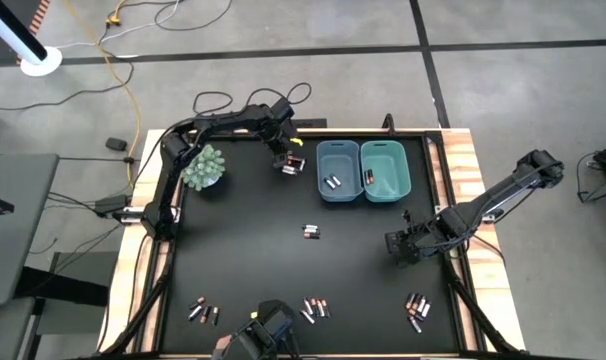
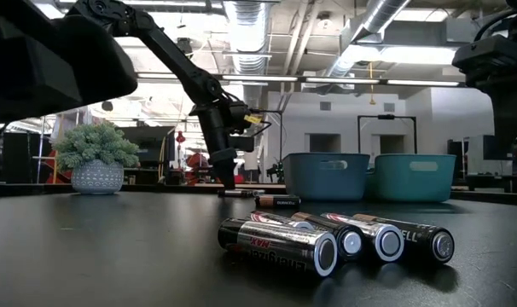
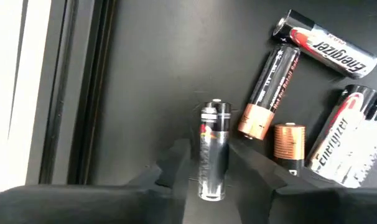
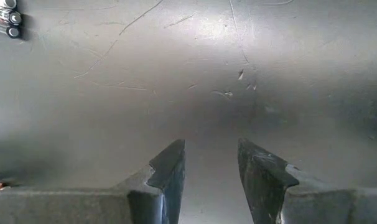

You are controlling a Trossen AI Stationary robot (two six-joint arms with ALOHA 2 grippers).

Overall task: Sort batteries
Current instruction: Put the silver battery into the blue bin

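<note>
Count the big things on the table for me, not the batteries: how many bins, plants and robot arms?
Rectangular plastic bins: 2, a darker blue bin and a teal bin
Green potted plant: 1
Dark robot arms: 2, the left arm and the right arm
Total: 5
</note>
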